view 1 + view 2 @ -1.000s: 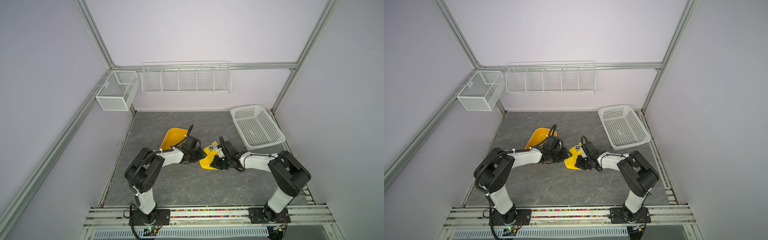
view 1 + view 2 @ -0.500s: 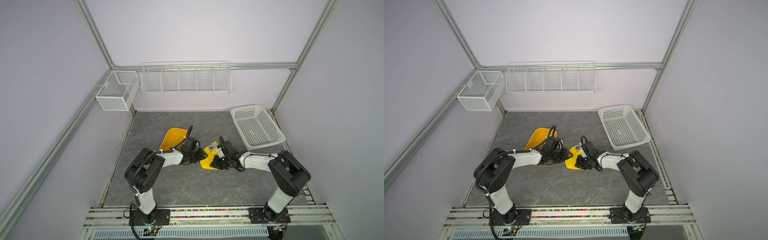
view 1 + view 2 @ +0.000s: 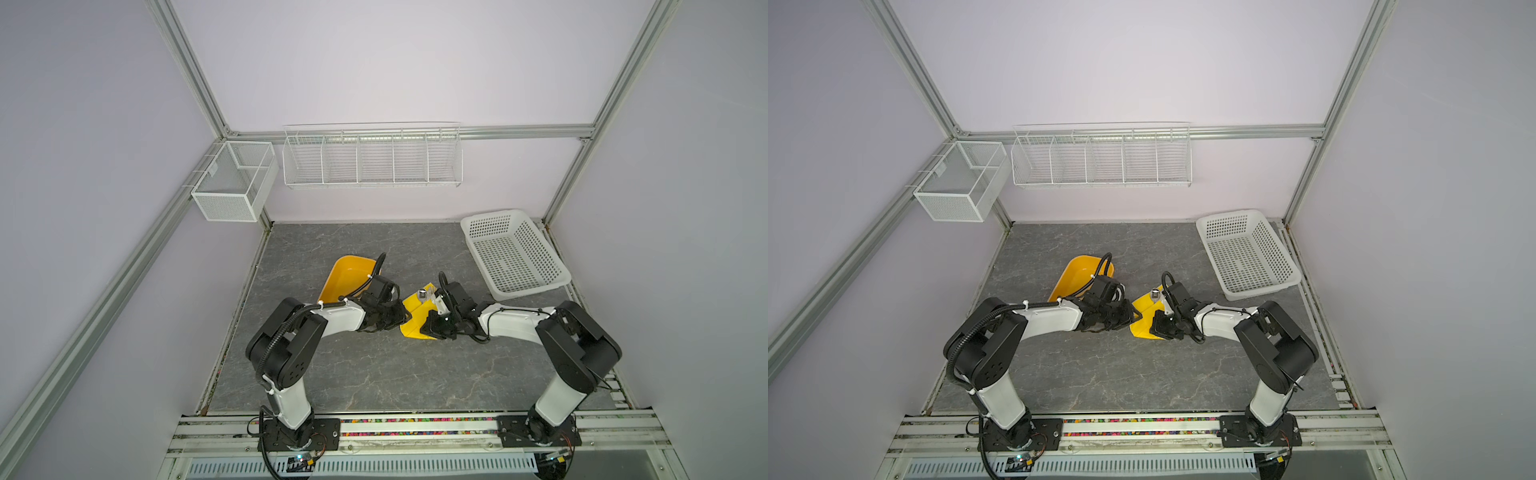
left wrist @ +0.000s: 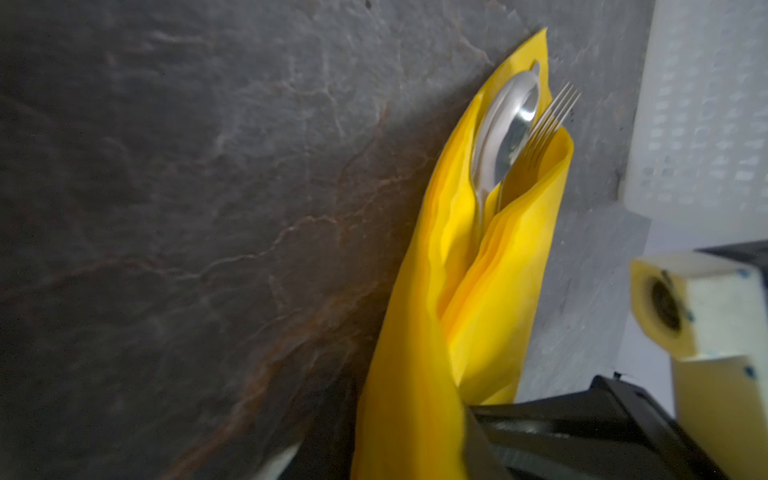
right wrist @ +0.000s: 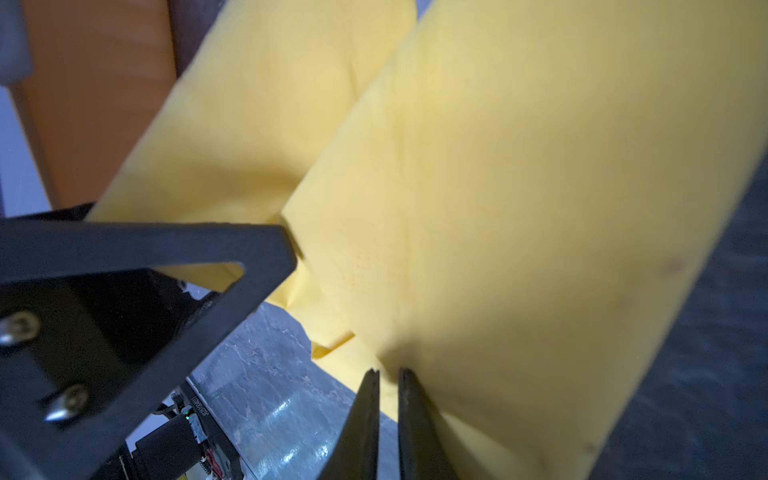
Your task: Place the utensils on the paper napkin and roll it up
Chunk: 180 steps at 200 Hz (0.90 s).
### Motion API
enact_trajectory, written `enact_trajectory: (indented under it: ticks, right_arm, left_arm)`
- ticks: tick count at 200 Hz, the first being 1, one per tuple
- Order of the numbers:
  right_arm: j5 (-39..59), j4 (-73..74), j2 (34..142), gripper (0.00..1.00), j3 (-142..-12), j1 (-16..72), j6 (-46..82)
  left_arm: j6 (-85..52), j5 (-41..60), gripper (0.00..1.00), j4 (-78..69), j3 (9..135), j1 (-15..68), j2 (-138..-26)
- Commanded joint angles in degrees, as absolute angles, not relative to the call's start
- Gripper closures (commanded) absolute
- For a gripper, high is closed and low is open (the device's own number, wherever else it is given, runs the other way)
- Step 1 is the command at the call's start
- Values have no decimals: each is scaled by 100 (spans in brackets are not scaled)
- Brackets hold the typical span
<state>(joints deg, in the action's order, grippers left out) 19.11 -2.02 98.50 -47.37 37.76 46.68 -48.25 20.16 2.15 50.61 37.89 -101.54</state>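
**Roll the yellow napkin snug around the spoon and fork**

The paper napkin (image 4: 478, 291) is folded loosely around the utensils (image 4: 498, 174). It looks like a soft cone. The bowl of the spoon (image 4: 505, 124) and the tips of the fork (image 4: 550, 120) poke out at the open end. The handles are hidden inside the paper.

In both top views the bundle lies in the middle of the grey surface (image 3: 374, 374), right between the two arms. The right pincer (image 5: 388, 374) has its tips pressed almost together on a puckered bit of the napkin, so it looks like it is pinching the paper. The left pincer (image 3: 401, 320) is right at the other side of the napkin. I cannot tell if it is spread or pressed together.

The roll looks started but not tight. To do it well, one pincer should hold its edge firm while the other turns the loose flap over slowly. Stay low on the surface. Pull gently, because thin paper can rip. Watch the open end, so the spoon and fork do not slide out.

The orange-yellow tub (image 3: 345, 274) sits just beside the left arm. The white basket (image 3: 515, 257) is well apart.
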Motion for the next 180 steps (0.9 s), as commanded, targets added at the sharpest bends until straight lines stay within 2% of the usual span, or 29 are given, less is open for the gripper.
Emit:
enact_trajectory:
  ticks: [1,28,51,111,127,148,180]
  right_arm:
    - [1809,-321,9853,85,-4724,3797,4698]
    - [1813,-304,9852,85,-4727,3797,4700]
    - [1811,-300,9853,85,-4711,3804,4707]
    - [1831,-203,9810,85,-4620,3798,4738]
    - [1848,-178,9800,85,-4616,3802,4743]
    - [1846,-164,9791,85,-4607,3801,4757]
    - [1839,-150,9791,86,-4603,3800,4765]
  left_arm:
    - [-4926,1919,76,502,4936,3814,-10070]
    - [-4992,2032,75,306,4883,3815,-10010]
    - [-5038,2169,66,151,4900,3816,-9984]
    - [-5321,2376,59,-411,4731,3816,-10041]
    - [-5327,2287,60,-381,4732,3814,-10021]
    - [-5314,2073,67,-211,4756,3814,-9968]
    - [-5271,2009,69,-332,4699,3814,-9864]
